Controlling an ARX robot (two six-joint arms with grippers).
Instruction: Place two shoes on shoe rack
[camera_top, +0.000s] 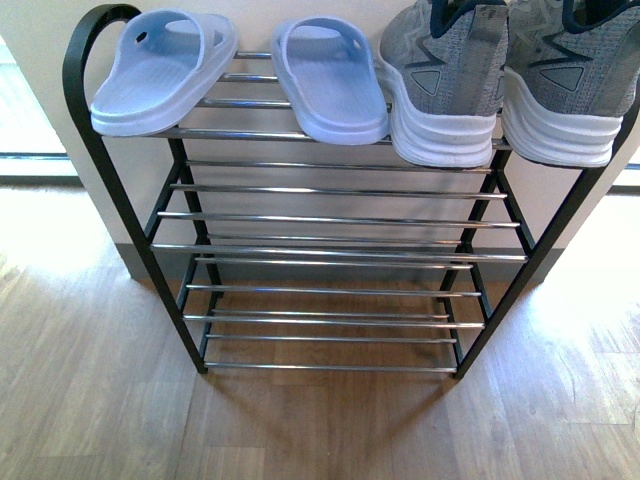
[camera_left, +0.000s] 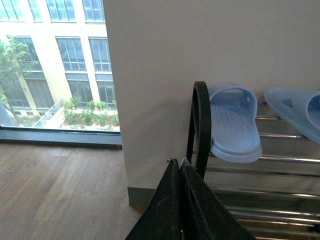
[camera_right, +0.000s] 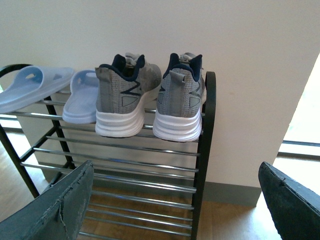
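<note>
Four shoes on the top shelf of the shoe rack (camera_top: 330, 250): two pale blue slides (camera_top: 165, 70) (camera_top: 330, 75) toward its left end, two grey sneakers (camera_top: 445, 85) (camera_top: 575, 80) toward its right end, heels hanging over the front rod. Lower shelves bare. Left gripper (camera_left: 179, 162) pressed together on nothing, near the rack's left post. Right gripper (camera_right: 175, 200) spread wide apart, facing the sneakers' heels, well apart from them. Wooden floor (camera_top: 90, 400) beneath.

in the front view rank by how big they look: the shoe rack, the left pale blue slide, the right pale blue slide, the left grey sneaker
1. Black metal shoe rack with silver rods, by far the largest.
2. Left pale blue rubber slide and left grey knit sneaker with white sole: look similar; the sneaker is cropped at the top, so unsure.
3. Right pale blue rubber slide, slightly narrower-looking.
</note>
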